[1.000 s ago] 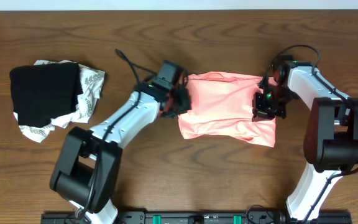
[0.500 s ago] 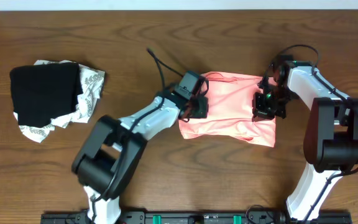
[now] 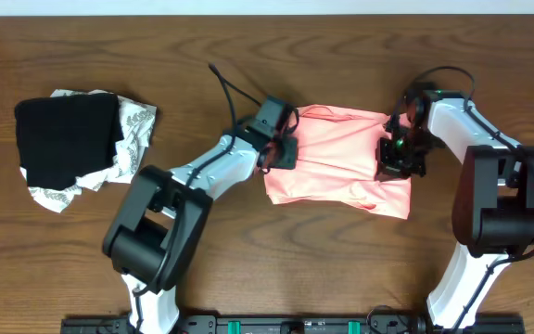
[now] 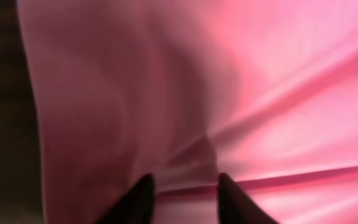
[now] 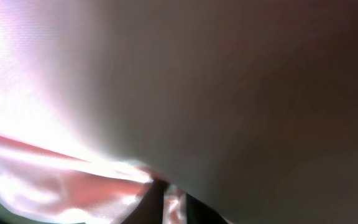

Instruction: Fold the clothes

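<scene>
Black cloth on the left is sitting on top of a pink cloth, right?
Not quite. The black cloth on the left sits on a white patterned cloth, not a pink one. The overhead view shows it. The pink cloth lies apart, further to the right.

Overhead view. The spread garment [image 3: 336,172] lies on the table [image 3: 341,278], right of centre. The left gripper [image 3: 281,153] sits on its left edge, toward the far corner. The right gripper [image 3: 401,160] sits on its right edge, opposite. At the table's left end, well apart from both, lies a clothes pile: an upper piece [image 3: 68,134] on a lower piece [image 3: 137,125], which projects to the right and the near side. In the left wrist view the garment lies beyond the fingertips [image 4: 140,198].
</scene>
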`<state>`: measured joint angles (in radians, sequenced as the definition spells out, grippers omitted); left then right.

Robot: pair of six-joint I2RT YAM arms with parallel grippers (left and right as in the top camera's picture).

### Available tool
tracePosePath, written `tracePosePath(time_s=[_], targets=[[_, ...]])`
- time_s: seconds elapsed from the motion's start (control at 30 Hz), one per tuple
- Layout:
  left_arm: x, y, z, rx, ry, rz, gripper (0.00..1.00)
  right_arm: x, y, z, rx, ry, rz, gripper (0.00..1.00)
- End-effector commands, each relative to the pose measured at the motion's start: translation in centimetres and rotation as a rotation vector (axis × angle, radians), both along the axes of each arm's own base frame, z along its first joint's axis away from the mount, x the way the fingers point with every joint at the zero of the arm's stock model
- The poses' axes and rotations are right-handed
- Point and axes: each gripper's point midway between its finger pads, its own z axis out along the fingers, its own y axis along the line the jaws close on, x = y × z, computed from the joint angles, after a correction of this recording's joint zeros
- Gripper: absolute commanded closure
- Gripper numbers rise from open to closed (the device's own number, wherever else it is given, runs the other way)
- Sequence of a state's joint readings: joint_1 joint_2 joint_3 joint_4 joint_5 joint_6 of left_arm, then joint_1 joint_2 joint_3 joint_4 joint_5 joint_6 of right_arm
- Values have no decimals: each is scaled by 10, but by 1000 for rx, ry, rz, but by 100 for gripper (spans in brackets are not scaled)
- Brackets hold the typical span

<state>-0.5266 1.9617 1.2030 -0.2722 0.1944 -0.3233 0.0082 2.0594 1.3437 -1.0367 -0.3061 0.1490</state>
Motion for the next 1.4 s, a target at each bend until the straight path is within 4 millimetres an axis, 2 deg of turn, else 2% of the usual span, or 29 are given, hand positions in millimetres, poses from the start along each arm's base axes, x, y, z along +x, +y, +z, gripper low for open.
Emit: tracePosePath(time_s=[0.0, 0.07, 0.17, 0.27, 0.33, 0.43, 0.5, 0.67, 0.77, 0.97, 1.17, 1.37], targets=[[25, 29, 28, 58, -77, 76, 50, -16, -11, -20, -51, 48, 81, 73], [29, 27, 51, 38, -113, 77, 44, -6, 8, -3, 78, -22, 100, 63], [30, 24, 84, 5, -168, 77, 35, 10, 15, 27, 162, -123, 79, 49], [25, 27, 110, -15, -204, 78, 32, 22, 3, 55, 147, -213, 22, 41], [19, 30, 120, -16, -206, 79, 32, 27, -10, 71, 138, -259, -33, 36], [8, 36, 129, -6, -189, 78, 32, 33, -32, 87, 129, -306, -120, 27], [1, 40, 132, 2, -174, 78, 32, 34, -47, 91, 128, -321, -163, 21], [-12, 47, 135, 18, -142, 79, 28, 34, -74, 81, 124, -314, -213, 10], [-15, 48, 136, 22, -136, 78, 27, 36, -73, 73, 155, -339, -137, 2], [-18, 50, 134, 30, -121, 78, 27, 34, -68, 51, 175, -303, -76, 4], [-21, 51, 132, 37, -110, 77, 27, 36, -67, 18, 203, -248, -86, 12], [-22, 52, 131, 41, -103, 76, 27, 39, -57, 8, 264, -255, -69, 16]])
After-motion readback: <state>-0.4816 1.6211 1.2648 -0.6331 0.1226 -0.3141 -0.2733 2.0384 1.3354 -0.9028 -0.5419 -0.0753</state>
